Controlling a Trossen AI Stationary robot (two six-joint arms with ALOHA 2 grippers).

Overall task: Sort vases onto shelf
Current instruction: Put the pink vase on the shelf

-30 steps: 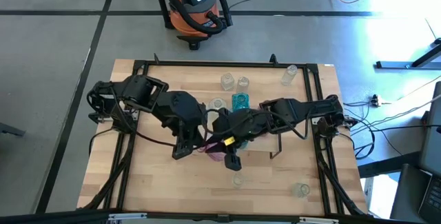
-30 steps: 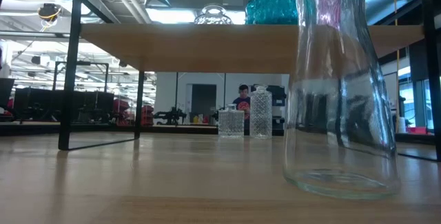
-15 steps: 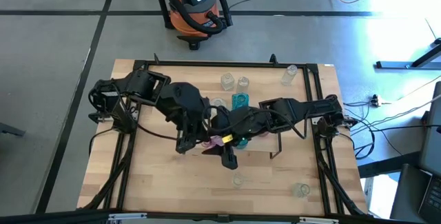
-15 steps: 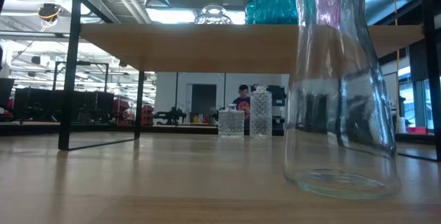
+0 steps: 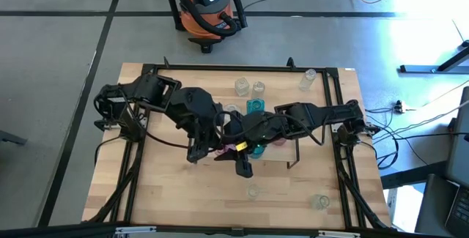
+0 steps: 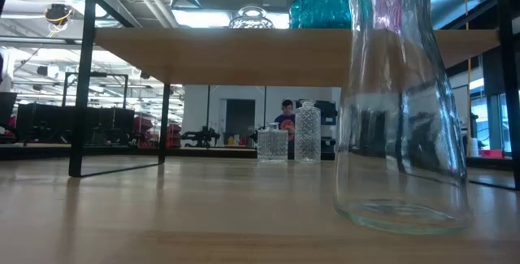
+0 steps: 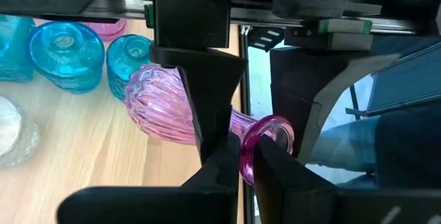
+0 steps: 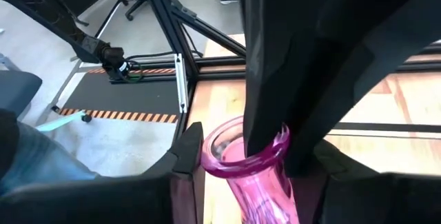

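Pink ribbed glass, a vase (image 7: 162, 107) lies tilted over the shelf (image 7: 83, 162), beside teal-blue vases (image 7: 67, 50). The left gripper (image 7: 246, 160) is clamped tight on the rim of its neck. The right gripper (image 8: 258, 165) sits around the same neck, fingers (image 8: 187, 156) either side; whether they press it I cannot tell. Clear vases (image 5: 249, 87) stand on the counter (image 5: 168, 194).

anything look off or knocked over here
The clear vase at the table's far right stands upright, like its neighbours. The pink vase is tilted, held by its rim in the left gripper.
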